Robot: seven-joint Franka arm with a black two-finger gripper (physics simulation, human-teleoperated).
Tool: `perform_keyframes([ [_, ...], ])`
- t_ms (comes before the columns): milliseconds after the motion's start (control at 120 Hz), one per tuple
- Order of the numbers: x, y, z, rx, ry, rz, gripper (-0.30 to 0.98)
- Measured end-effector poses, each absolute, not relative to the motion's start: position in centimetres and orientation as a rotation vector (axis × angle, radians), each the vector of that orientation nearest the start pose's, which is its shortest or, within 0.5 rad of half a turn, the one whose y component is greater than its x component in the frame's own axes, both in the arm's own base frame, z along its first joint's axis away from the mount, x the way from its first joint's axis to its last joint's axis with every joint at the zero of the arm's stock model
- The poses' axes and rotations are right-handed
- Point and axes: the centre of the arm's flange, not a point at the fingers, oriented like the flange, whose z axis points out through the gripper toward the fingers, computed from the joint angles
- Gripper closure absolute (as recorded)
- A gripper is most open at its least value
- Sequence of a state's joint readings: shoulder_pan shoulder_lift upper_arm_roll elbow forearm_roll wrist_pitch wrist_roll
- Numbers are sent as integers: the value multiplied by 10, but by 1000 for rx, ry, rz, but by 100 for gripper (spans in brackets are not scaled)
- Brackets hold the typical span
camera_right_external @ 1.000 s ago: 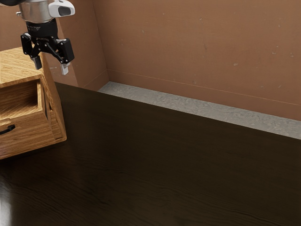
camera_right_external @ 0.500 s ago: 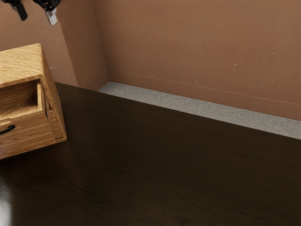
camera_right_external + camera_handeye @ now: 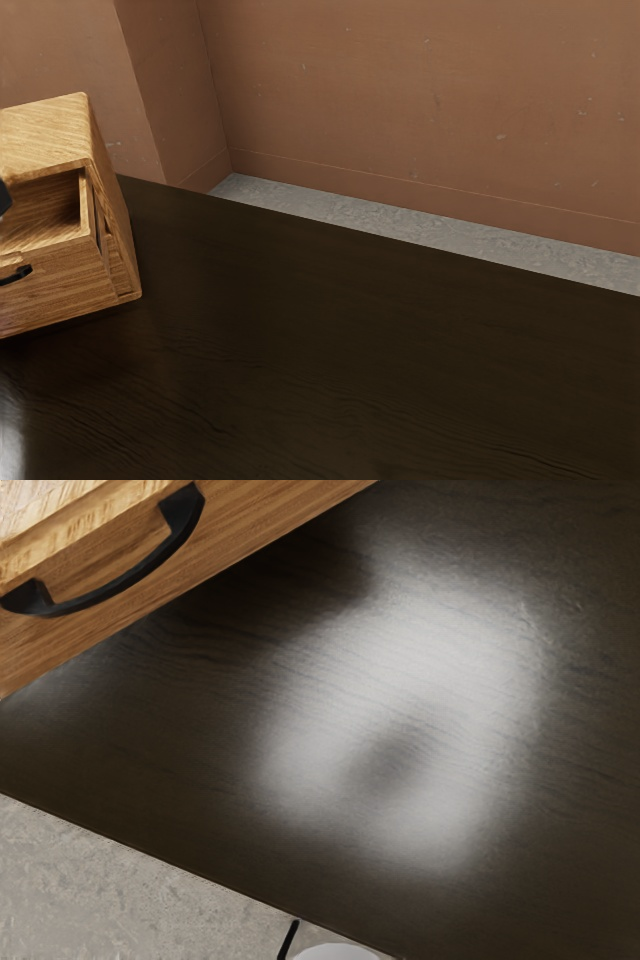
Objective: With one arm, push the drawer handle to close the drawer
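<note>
Nearest, in the exterior view, lies the dark table [image 3: 350, 380], its wood grain catching a pale sheen at the exterior view's left edge. Next comes the black handle [image 3: 18, 273], a curved bar on the front of the drawer [image 3: 65, 290], which stands open from the wooden box [image 3: 45, 130] on the table. A dark bit of the gripper [image 3: 3, 198] shows at that same edge, level with the drawer's opening; whether its jaws are apart or together, I cannot tell. Beyond the table runs grey floor [image 3: 400, 225], then the scuffed brown wall [image 3: 420, 100].
</note>
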State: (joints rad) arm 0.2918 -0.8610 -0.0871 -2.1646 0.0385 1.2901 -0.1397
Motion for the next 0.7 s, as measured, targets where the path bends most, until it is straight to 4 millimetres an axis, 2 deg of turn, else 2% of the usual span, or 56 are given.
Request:
perform_keyframes([
  [117, 227, 41, 649, -2980, -616, 11, 0],
  [300, 203, 53, 598, -2971, -716, 39, 0],
  [700, 219, 53, 540, -2966, -823, 52, 0],
])
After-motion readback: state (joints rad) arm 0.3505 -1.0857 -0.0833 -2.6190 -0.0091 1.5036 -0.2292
